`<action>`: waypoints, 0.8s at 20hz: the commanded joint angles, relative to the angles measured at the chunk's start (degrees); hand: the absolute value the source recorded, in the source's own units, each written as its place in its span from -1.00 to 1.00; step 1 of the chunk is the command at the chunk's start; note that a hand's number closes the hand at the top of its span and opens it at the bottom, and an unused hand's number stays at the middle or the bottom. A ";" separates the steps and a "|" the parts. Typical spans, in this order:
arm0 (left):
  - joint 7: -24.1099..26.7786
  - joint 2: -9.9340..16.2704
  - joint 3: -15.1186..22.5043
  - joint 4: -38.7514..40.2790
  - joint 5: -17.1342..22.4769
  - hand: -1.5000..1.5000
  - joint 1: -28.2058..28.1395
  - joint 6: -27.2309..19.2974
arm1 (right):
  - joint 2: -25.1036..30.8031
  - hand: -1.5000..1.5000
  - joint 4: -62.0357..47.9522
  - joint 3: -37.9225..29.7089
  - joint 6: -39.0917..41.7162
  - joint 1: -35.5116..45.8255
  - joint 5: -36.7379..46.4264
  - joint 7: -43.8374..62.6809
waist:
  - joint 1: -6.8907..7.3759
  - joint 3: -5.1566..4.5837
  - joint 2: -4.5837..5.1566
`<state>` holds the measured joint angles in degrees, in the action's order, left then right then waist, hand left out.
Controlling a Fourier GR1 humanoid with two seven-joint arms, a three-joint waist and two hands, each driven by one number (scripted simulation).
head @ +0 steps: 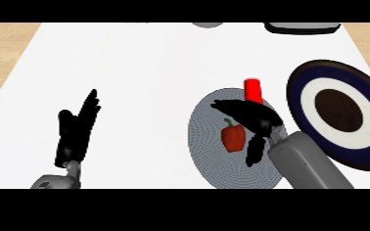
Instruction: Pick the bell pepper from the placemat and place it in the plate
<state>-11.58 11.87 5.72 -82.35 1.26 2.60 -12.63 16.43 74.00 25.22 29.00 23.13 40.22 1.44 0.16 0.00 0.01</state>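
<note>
A red bell pepper (233,137) with a green stem lies on the round grey placemat (217,166) at the lower middle right. My right hand (254,117) hovers over the mat just right of the pepper, fingers stretched out to the left above it and thumb pointing down beside it, open and apart from the pepper. The plate (309,85), dark blue rim, white ring and brown centre, sits at the right edge, next to the mat. My left hand (76,129) rests open at the lower left, fingers up.
A red cylinder (253,89) stands at the mat's far edge, just behind my right hand. A dark tray-like object (302,27) and a grey object (207,25) sit along the counter's far edge. Wood floor shows at the left.
</note>
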 commanded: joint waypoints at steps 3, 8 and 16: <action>-1.19 -1.38 -2.35 0.65 -0.92 0.00 2.05 1.19 | -0.10 1.00 0.09 -3.10 2.54 -1.30 4.32 -3.03 | -0.12 0.00 -0.03; -0.12 -2.67 -0.71 -3.70 -1.69 0.00 -4.21 1.28 | -1.56 1.00 -3.62 -1.89 -4.83 -1.15 9.04 -10.50 | 0.05 0.01 -0.04; 0.59 -2.02 -2.50 -2.18 -1.85 0.00 -3.23 2.66 | -2.38 1.00 -2.39 -5.14 -15.51 -1.51 14.07 -10.45 | -0.19 0.00 -0.06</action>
<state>-12.09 9.30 4.52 -85.30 -1.47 -0.11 -11.18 13.57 69.19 21.45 18.69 23.31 52.33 -8.81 0.19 -0.02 -0.09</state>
